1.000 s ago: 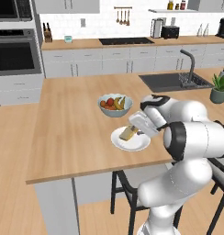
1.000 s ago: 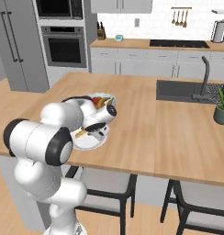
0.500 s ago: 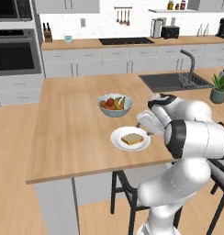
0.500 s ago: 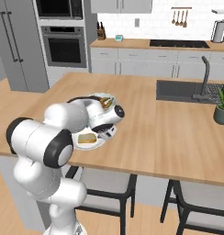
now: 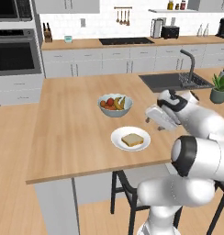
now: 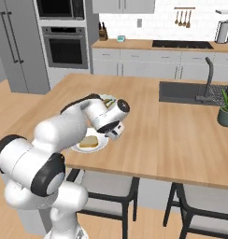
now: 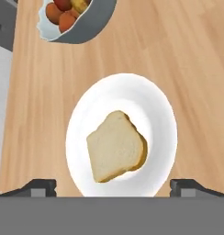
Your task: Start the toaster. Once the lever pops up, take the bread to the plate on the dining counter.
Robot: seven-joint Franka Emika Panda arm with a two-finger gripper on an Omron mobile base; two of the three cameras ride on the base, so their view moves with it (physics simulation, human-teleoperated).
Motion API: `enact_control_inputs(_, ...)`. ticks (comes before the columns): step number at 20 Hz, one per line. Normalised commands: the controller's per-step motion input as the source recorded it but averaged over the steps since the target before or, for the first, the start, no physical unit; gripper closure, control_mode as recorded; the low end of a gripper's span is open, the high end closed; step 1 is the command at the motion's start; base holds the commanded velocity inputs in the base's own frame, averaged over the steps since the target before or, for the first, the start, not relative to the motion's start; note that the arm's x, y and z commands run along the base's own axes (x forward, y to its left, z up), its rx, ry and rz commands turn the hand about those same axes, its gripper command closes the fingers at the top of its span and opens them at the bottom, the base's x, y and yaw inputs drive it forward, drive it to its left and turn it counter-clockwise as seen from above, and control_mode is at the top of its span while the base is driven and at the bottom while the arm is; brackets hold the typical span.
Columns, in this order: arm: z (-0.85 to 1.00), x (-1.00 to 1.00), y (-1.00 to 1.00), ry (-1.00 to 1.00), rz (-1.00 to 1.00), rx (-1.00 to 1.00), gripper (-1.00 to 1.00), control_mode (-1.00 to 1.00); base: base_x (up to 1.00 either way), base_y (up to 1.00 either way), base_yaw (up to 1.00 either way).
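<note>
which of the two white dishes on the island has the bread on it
The flat round white plate, nearer the counter's front edge, holds the tan bread slice; the deeper white bowl holds fruit.

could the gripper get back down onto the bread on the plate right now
Probably yes: the gripper is open and poised off to the right of the bread, which lies flat and uncovered on the plate; the fruit bowl sits off to one side.

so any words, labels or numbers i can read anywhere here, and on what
None can be read.
The bread, plate and fruit bowl are plain.
The toaster and oven show no legible marks; they are too small and blurred to tell.
</note>
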Motion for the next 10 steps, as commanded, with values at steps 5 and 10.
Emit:
enact_control_inputs(5, 0.75, -0.53, 0.00, 0.10, -0.02, -0.19, -1.00, -1.00, 0.00, 0.00, 0.00)
enact_control_inputs(10, 0.82, -0.48, 0.00, 0.20, 0.00, -0.16, -1.00, -1.00, 0.00, 0.00, 0.00)
